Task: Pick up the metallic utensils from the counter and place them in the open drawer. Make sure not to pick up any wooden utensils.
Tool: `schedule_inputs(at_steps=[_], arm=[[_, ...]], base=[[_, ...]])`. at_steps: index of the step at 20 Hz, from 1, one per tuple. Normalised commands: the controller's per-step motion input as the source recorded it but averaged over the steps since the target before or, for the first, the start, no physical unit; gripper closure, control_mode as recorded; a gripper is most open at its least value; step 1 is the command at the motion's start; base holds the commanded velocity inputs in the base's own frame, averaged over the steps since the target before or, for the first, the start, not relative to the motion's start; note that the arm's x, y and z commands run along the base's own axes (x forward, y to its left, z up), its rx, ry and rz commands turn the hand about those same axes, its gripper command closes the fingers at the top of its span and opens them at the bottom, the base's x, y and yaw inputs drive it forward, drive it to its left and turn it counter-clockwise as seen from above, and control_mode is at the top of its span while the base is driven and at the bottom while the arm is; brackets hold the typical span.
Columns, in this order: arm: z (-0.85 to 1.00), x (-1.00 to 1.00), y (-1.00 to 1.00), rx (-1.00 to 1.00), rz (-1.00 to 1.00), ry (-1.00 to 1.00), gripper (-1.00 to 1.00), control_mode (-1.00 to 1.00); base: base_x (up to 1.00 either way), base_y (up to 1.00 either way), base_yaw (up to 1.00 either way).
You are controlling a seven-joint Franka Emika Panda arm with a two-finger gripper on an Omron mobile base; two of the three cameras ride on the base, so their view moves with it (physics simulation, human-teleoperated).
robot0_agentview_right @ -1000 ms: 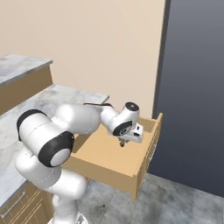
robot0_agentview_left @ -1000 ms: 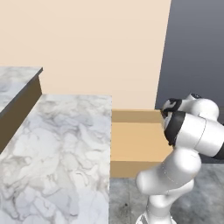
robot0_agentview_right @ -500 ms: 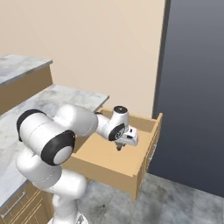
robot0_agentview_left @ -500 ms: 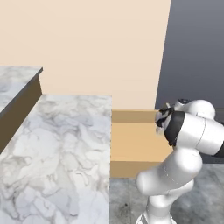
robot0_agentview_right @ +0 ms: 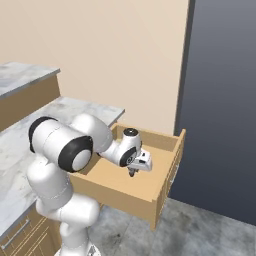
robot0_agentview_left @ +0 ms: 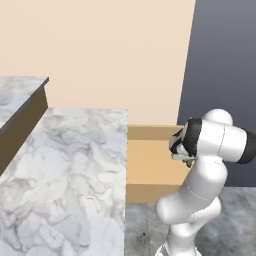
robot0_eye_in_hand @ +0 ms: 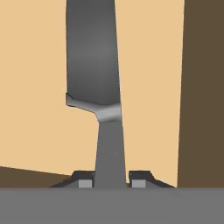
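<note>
Gripping knife (robot0_eye_in_hand: 98, 87), claw (robot0_eye_in_hand: 111, 181) (probably inside) drawer (robot0_agentview_right: 165, 180)

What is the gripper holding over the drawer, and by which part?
The gripper holds the knife by its handle, blade pointing away, above the open drawer.

Arm (robot0_agentview_right: 75, 150) glossy white, built of rounded, bulbous segments. Black bands ring the joints. Gripper (robot0_agentview_right: 133, 172) small and dark under a white hand; squared grey fingertips (robot0_eye_in_hand: 86, 179) in the hand view.
</note>
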Motion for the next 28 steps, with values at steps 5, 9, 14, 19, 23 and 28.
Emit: schedule_inputs(at_steps=[5, 9, 14, 19, 23, 28], arm=[[-0.37, 0.32, 0.16, 0.00, 0.00, 0.12, 1.00, -1.00], [-0.33, 0.34, 0.11, 0.00, 0.00, 0.06, 1.00, -1.00], [-0.21, 0.38, 0.00, 0.00, 0.00, 0.00, 1.00, -1.00], [-0.30, 0.35, 0.00, 0.00, 0.00, 0.04, 1.00, -1.00], [-0.40, 0.20, 0.00, 0.00, 0.00, 0.07, 1.00, -1.00], [-0.32, 0.15, 0.00, 0.00, 0.00, 0.02, 1.00, -1.00]], base=[[0.00, 0.00, 0.00], [0.00, 0.00, 0.00], [0.00, 0.00, 0.00], [0.00, 0.00, 0.00], [0.00, 0.00, 0.00], [0.00, 0.00, 0.00]])
